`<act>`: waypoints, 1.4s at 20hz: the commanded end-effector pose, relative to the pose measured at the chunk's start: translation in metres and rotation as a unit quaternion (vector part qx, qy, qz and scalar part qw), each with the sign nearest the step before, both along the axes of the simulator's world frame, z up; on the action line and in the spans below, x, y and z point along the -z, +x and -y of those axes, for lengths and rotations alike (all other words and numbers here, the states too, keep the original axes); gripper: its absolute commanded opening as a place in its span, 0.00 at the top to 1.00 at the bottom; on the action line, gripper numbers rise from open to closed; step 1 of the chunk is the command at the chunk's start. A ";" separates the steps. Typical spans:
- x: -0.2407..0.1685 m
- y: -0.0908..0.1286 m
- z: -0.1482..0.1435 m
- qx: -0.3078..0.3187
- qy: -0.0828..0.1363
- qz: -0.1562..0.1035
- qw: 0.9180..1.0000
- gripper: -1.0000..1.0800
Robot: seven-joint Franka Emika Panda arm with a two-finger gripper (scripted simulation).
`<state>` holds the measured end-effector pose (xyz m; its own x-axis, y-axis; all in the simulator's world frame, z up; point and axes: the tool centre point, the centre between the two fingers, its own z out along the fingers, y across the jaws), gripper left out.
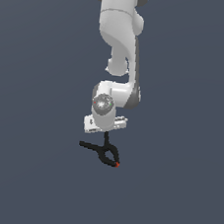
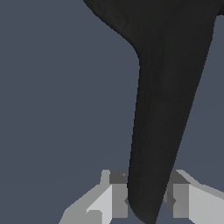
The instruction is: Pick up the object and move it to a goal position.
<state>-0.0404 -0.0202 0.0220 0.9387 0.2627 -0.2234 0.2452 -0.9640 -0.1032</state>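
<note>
— Well, closest to the wrist camera, what fills the picture?

— One long handle of the black spring clamp (image 2: 162, 100), running away from the lens and widening toward the clamp's body. The hand (image 2: 148, 199) is pressed together on that handle: a grey pad (image 2: 118, 197) sits against one side and the other pad against the opposite side, both touching it.

— And from the exterior view?

— The hand (image 1: 106, 133) points down under the white Franka arm (image 1: 119, 45), and the spring clamp (image 1: 103, 152) hangs directly below it, pinched by its upper handle. The second handle splays out toward the exterior view's left, and the looped jaws end in a small red-orange tip (image 1: 118, 165) toward the exterior view's right.

— Anything in the way?

— Only the plain grey-blue surface (image 1: 27, 173) lies around and behind it. Whether the clamp touches that surface or hangs clear, I cannot tell.
</note>
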 end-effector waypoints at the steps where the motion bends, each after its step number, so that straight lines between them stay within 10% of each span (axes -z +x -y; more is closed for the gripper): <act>1: -0.002 0.000 -0.001 0.000 0.000 0.000 1.000 1.00; 13: -0.062 -0.007 -0.017 0.000 0.000 0.000 1.000 1.00; 28: -0.233 -0.023 -0.062 -0.001 -0.001 0.000 1.000 1.00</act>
